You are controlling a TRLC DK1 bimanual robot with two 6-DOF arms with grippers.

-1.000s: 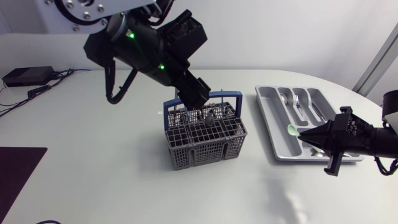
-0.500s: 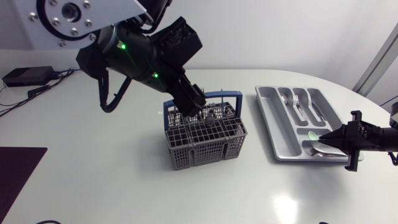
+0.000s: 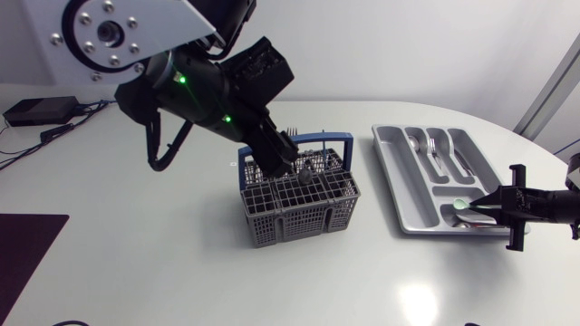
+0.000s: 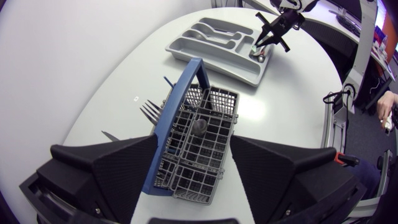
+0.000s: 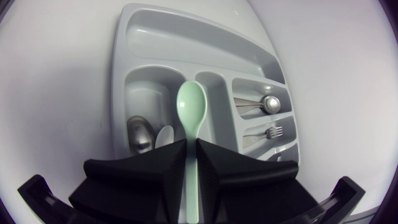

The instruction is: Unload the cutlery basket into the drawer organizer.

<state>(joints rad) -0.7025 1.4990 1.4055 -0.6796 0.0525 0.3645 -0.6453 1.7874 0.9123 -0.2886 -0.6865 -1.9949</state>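
While clamping the mint-green spoon (image 5: 191, 106) by its handle between both fingers of the right gripper (image 5: 191, 146), holds it bowl-forward over the drawer organizer (image 5: 124, 56), seemingly above a divider between two short end compartments; reads as the placing step for this piece, with release not yet made. Calls next for lining the bowl up with the compartment that has a metal spoon (image 5: 140, 134) in it, lowering, then parting the fingers; risks leaving it across the divider otherwise.

Puts the organizer at three o'clock from the cutlery basket (image 3: 299, 204) in the head view, well apart from it, with the spoon near the tray's five o'clock corner. Shows the left gripper (image 4: 194, 140) above the basket, fingers spread wide to either side and gripping nothing; looks poised for a further pick. Offers forks (image 4: 149, 111) standing beside the blue handle (image 4: 177, 118), near the basket's twelve o'clock in the head view.

Cannot identify the small dark round thing (image 4: 200, 127) among the wires; cannot count what lies deeper in the cells, given the left arm covering the basket's far side from above. Hides the spoon's handle end under the right fingers; leaves its height above the tray unclear.
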